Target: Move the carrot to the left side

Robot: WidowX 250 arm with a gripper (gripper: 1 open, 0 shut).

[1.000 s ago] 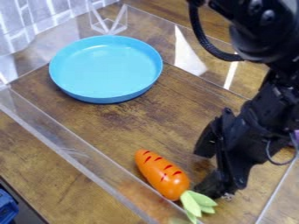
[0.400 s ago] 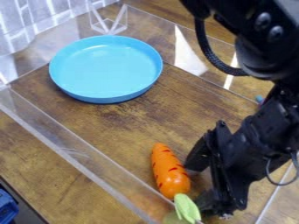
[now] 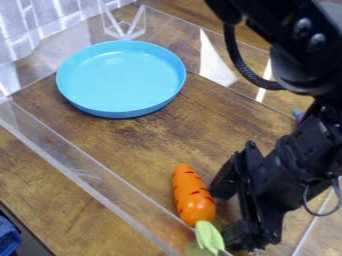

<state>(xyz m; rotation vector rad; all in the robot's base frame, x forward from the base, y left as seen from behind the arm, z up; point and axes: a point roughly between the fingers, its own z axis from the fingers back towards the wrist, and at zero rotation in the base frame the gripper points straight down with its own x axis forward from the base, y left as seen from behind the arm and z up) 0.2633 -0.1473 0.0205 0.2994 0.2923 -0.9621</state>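
Note:
The orange carrot (image 3: 195,195) with dark stripes lies on the wooden table near the front clear wall. Its green top (image 3: 210,237) points toward the bottom edge of the view. My black gripper (image 3: 239,212) hangs just right of the carrot, pointing steeply down. It is open, with one finger (image 3: 227,182) close beside the carrot's middle and the other low near the leafy end. Nothing sits between the fingers. Whether a finger touches the carrot I cannot tell.
A blue plate (image 3: 120,78) lies at the upper left of the table. Clear plastic walls (image 3: 67,165) fence the wooden surface (image 3: 147,140) at the front left and back. The arm's dark bulk fills the right side of the view.
The carrot has swung from a slanted lie to nearly upright in the picture and shifted slightly right. The gripper has dropped lower in the view beside it. Over the last half second little moved.

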